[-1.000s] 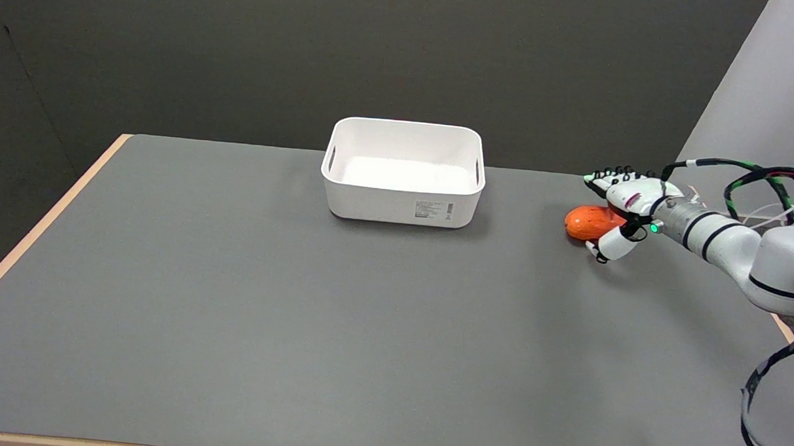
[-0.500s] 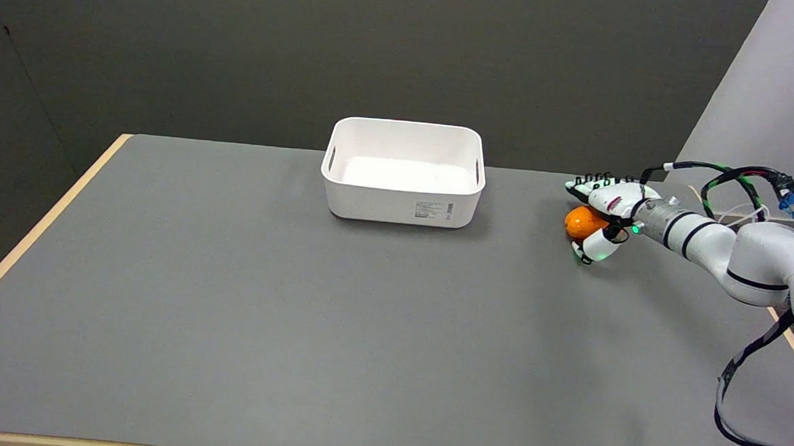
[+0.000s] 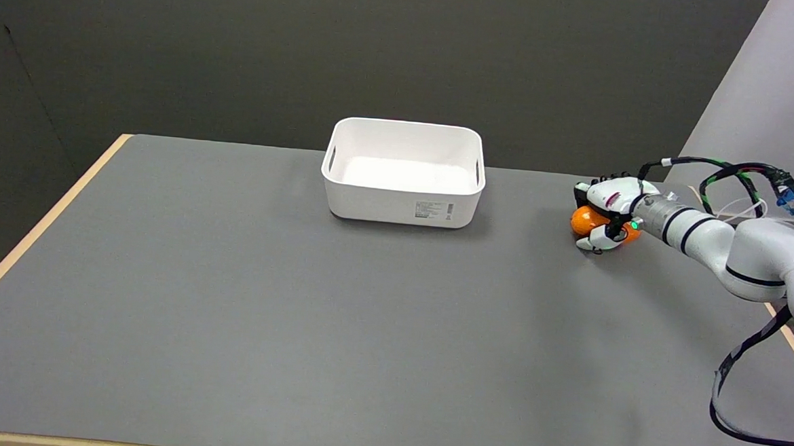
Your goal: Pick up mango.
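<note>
My right hand (image 3: 607, 212) wraps smooth rounded orange mango (image 3: 585, 220) on matte grey bench (image 3: 297, 313). I see white rectangular plastic bin (image 3: 403, 172), small label unreadable.

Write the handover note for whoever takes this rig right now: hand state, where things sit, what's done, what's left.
Right hand: wrapped around the mango, fingers over its top, thumb beneath its near side.
Mango: at the table's far right, right of the white bin; apparently not yet lifted off the surface.
Done: reach and grasp.
Left: lift the mango clear of the table.
</note>
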Available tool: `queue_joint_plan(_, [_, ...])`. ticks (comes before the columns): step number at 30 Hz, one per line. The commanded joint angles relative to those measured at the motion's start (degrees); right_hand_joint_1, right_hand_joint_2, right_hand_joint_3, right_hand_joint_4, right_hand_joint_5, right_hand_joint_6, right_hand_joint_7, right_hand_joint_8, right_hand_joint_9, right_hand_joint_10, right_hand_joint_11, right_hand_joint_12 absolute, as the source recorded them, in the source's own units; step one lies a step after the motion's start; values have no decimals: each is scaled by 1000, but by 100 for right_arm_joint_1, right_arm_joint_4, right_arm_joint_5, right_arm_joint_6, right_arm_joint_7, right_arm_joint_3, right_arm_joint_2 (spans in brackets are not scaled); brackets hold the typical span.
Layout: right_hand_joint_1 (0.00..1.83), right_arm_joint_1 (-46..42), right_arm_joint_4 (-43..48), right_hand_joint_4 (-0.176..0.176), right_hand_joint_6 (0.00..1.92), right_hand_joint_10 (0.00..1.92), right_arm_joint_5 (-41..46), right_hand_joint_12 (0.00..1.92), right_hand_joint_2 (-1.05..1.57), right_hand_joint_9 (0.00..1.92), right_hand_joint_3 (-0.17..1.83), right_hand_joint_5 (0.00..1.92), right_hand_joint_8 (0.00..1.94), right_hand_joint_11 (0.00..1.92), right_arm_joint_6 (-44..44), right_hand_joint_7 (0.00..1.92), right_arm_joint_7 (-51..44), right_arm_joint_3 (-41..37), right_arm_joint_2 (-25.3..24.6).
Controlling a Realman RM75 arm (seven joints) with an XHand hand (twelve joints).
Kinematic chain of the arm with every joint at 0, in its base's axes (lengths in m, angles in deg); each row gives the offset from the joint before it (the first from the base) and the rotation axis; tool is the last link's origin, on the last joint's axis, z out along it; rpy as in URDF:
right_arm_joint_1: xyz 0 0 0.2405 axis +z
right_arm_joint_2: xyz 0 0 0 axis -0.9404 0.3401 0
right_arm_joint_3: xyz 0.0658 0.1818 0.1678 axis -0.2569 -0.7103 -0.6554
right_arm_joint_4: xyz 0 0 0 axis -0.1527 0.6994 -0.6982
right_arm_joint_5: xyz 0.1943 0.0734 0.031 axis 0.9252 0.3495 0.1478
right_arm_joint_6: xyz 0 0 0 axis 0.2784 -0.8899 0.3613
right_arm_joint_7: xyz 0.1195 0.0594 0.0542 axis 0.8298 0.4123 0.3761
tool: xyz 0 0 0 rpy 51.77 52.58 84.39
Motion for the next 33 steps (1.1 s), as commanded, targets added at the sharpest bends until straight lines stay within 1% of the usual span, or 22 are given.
queue_joint_plan(1, [1295,-709,-292,-141,1689,1622,-366,1921,1233,746,170,413,1521,645,37,646,-7,-981,71])
queue_joint_plan(3, [1107,-866,-380,-77,1729,1529,-355,1921,1204,784,303,455,1551,706,69,720,5,-1437,47])
queue_joint_plan(5, [1113,-1144,-574,-78,1717,1547,-178,1921,1184,794,330,468,1538,703,214,734,21,-2267,-38])
queue_joint_plan(6, [1175,-1273,-686,-100,1719,1645,-40,1921,1134,771,428,458,1573,713,284,713,6,-2647,-95])
queue_joint_plan(7, [1256,-1427,-822,-130,1725,1771,117,1921,1074,737,552,441,1624,727,376,679,1,-3091,-180])
queue_joint_plan(8, [1360,-1576,-996,-95,1725,1870,298,1921,974,720,723,409,1674,697,495,662,1,-3464,-269])
queue_joint_plan(9, [1457,-1653,-1127,6,1716,1905,427,1921,860,728,895,369,1707,625,572,672,1,-3748,-320])
queue_joint_plan(10, [1507,-1741,-1308,59,1714,1921,635,1921,787,743,1003,364,1716,593,669,695,1,-4104,-380])
queue_joint_plan(12, [1522,-1850,-1569,80,1716,1921,982,1921,716,786,1107,417,1695,606,801,762,1,-4576,-488])
queue_joint_plan(14, [1530,-1948,-1849,85,1716,1921,1491,1921,679,808,1165,452,1698,661,960,796,1,-5036,-643])
queue_joint_plan(16, [1541,-2015,-2040,88,1708,1921,1974,1921,631,848,1234,495,1691,744,1040,835,1,-5262,-768])
queue_joint_plan(18, [1544,-2073,-2185,86,1712,1921,2538,1921,614,864,1260,513,1690,771,1133,848,1,-5371,-894])
queue_joint_plan(21, [1550,-2088,-2282,84,1712,1921,3399,1921,586,897,1305,547,1691,828,1252,867,1,-5317,-1013])
queue_joint_plan(24, [1555,-2044,-2344,90,1721,1921,3863,1921,568,908,1333,569,1696,855,1338,885,1,-5068,-1036])
queue_joint_plan(26, [1558,-1927,-2371,93,1724,1921,4100,1921,555,919,1354,582,1701,866,1379,896,16,-4772,-1021])
queue_joint_plan(29, [1565,-1528,-2336,97,1728,1921,4435,1921,528,951,1399,603,1707,910,1528,915,39,-4013,-1044])
queue_joint_plan(31, [1566,-1116,-2254,98,1728,1921,4643,1921,525,953,1404,607,1707,919,1732,918,18,-3414,-1209])
queue_joint_plan(33, [1567,-743,-2103,98,1728,1921,4746,1921,522,955,1409,610,1707,921,1900,921,1,-3072,-1448])
